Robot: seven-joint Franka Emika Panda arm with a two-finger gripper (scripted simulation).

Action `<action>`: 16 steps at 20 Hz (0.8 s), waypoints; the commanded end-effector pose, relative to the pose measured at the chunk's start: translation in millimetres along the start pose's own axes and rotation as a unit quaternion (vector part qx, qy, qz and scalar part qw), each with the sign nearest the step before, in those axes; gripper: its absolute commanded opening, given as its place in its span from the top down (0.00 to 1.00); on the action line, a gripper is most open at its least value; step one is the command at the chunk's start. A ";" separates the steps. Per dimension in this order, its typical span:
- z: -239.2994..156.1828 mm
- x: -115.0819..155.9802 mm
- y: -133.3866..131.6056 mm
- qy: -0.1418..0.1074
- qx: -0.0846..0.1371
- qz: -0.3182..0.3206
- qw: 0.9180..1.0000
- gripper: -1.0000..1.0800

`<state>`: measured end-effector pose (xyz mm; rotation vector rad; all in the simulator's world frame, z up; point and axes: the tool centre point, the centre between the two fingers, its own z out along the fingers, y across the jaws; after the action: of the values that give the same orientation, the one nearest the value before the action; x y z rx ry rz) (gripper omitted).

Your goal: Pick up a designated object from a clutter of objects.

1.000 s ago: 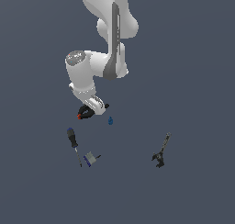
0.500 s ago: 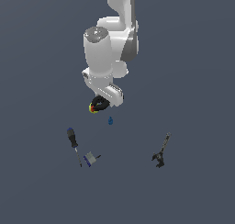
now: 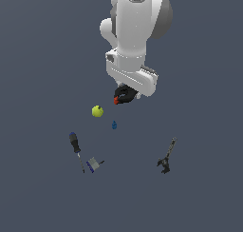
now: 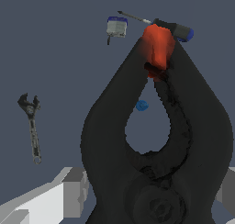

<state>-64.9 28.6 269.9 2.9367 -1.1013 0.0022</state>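
We see the gripper (image 3: 127, 94) clamped on the black clamp (image 3: 124, 95), now lifted higher toward frame centre; yellow-green ball (image 3: 97, 111) uncovered below-left.

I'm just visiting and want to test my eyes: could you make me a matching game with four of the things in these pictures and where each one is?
Things:
1. clamp
2. ball
3. wrench
4. screwdriver

Places:
A. lying alone toward the exterior view's right
B. lying farthest toward the exterior view's left, next to a small grey-blue piece
C. up at the gripper, under the white arm
D. resting by a tiny blue blob

Pairs: 1-C, 2-D, 3-A, 4-B
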 end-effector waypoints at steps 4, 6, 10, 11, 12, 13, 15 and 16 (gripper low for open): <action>-45.5 -27.0 -39.8 0.000 0.001 0.000 1.000 1.00; -59.0 -34.8 -52.2 -0.001 0.001 0.000 1.000 1.00; -80.3 -46.5 -72.0 -0.001 0.002 -0.001 1.000 1.00; -84.5 -48.8 -76.1 -0.001 0.002 -0.001 1.000 1.00; -88.2 -50.7 -79.8 -0.001 0.002 -0.001 1.000 1.00; -91.6 -52.3 -82.9 -0.002 0.002 -0.001 1.000 1.00; -97.0 -55.2 -88.2 -0.002 0.002 -0.001 1.000 1.00; -99.1 -56.2 -90.3 -0.002 0.002 -0.001 1.000 1.00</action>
<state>-49.1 129.8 363.6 2.9419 -1.0997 -0.0016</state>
